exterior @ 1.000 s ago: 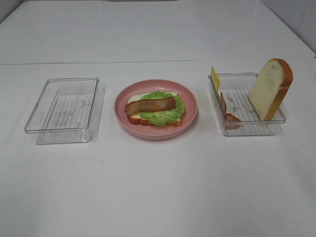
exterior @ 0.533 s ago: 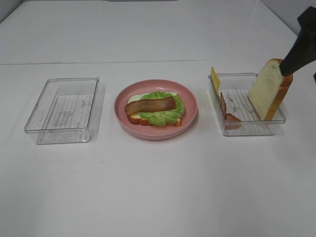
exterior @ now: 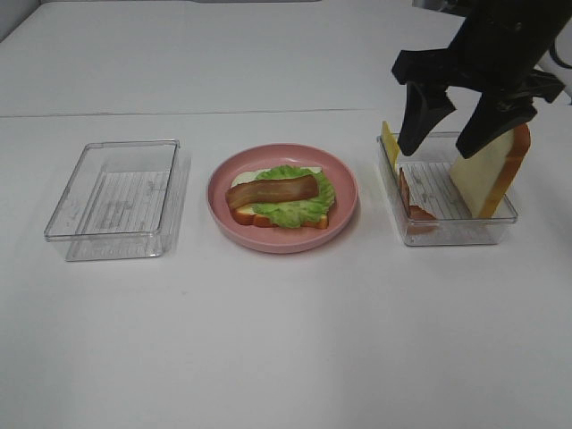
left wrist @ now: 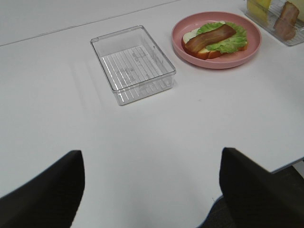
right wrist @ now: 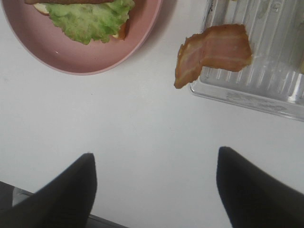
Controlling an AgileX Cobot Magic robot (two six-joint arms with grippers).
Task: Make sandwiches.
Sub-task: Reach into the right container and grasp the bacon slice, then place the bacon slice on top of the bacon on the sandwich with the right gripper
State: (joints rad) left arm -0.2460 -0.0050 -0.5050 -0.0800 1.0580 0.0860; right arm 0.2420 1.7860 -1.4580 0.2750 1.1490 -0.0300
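Observation:
The partly stacked sandwich lies on the pink plate: a bread slice, green lettuce and one bacon strip on top. In the right clear tray a second bread slice leans upright. A yellow cheese slice stands at the tray's left wall, and a bacon strip hangs over the wall. My right gripper hangs open above this tray with nothing in it. My left gripper is open over bare table, short of the left tray and out of the exterior high view.
An empty clear tray sits left of the plate. The white table stretches wide in front of all three containers. In the left wrist view the table's near edge shows beside one finger.
The right arm has swung in from the right edge and now hovers over the right tray. None of the food has moved.

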